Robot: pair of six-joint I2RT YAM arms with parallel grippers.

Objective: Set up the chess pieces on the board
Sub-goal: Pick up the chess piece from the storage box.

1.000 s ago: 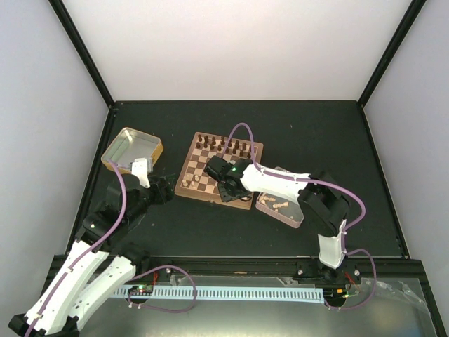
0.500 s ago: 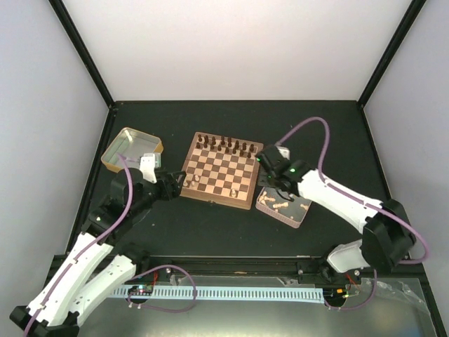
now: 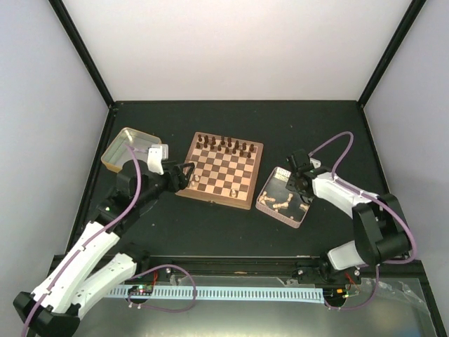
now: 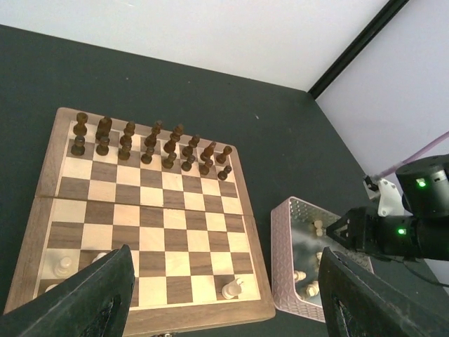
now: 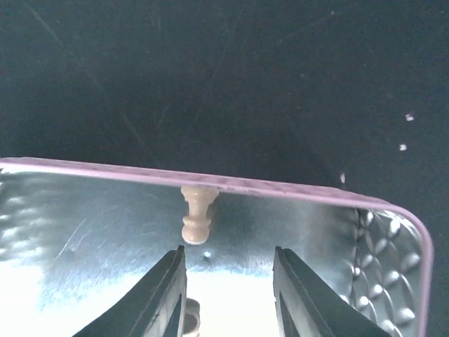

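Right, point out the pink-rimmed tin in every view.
Top external: pink-rimmed tin sits right of the board.
Left wrist: lower right.
Right wrist: its rim crosses mid-frame.
Shared landmark: the right hand over the tin.

Wooden board [image 4: 151, 239], shiny embossed metal tin [image 5: 393, 239]

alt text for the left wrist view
A wooden chessboard fills much of the view, dark chessmen in two rows along its far edge and a few light chess pieces near its front edge. To its right, the right tool hangs over a pink-rimmed tin holding more light pieces.
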